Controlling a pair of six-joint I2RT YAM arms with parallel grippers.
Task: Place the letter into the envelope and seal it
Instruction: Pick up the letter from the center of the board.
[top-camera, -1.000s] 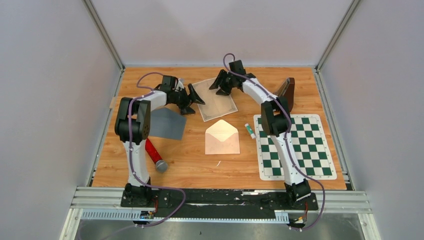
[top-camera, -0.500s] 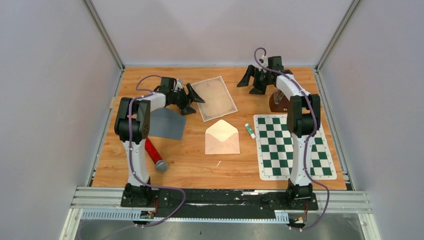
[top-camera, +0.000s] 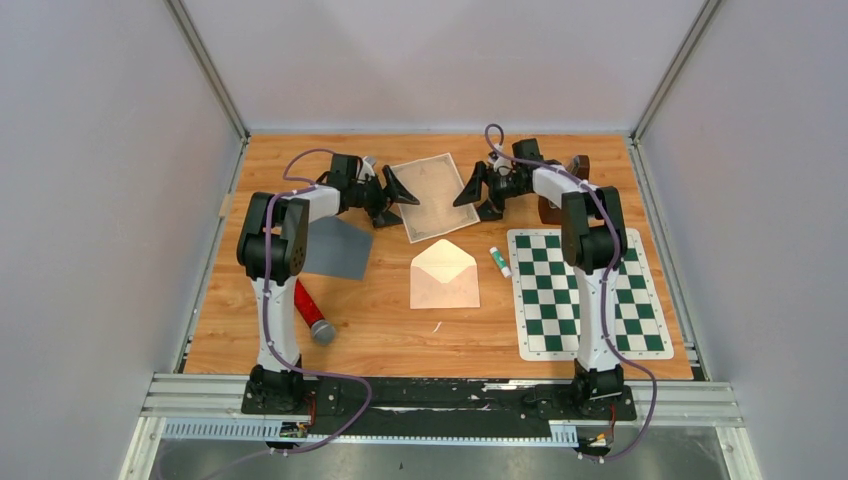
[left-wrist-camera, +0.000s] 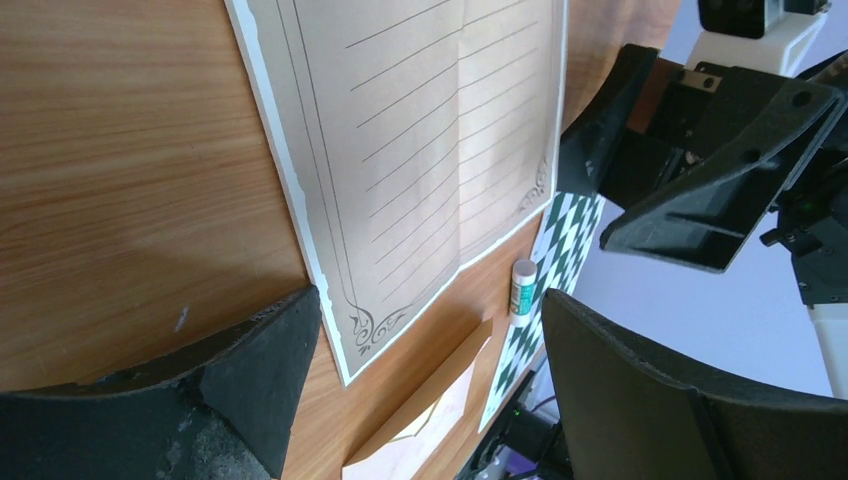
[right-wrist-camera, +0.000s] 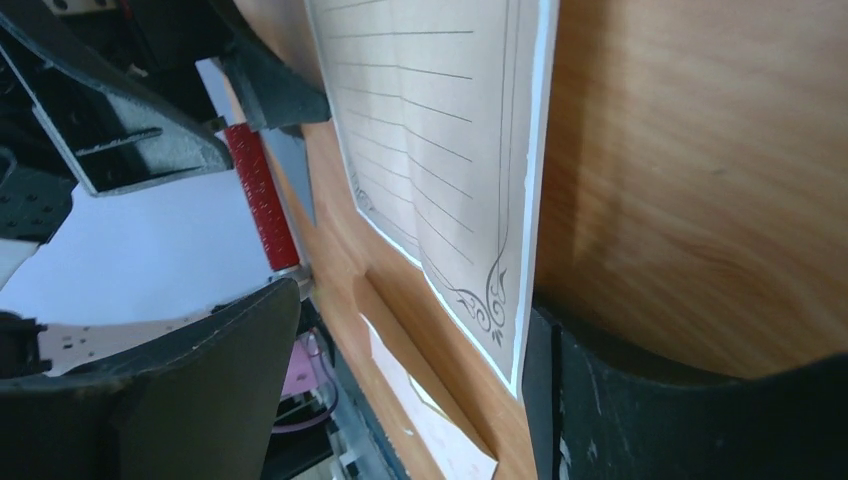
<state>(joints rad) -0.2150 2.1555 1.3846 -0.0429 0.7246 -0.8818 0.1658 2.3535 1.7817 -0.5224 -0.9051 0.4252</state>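
Letter lies flat on the table, just beyond the envelope on its far side, turned a bit askew to it. It is a beige lined sheet with a white border, a thin inner frame line, curly flourishes at the corners and one fold crease down the middle.

The envelope is pale cream-pink with its flap open, the tip pointing at the letter, and nothing in it.

Left gripper is far-left of the envelope at the letter's left edge, jaws spread wide, holding nothing. Right gripper is far-right of the envelope at the letter's right edge, jaws also wide apart and empty. Can't tell if the fingers touch the paper.

Glue stick is just right of the envelope, with the chess mat further right. Grey sheet is left of the envelope, and a red-handled microphone is left and nearer.
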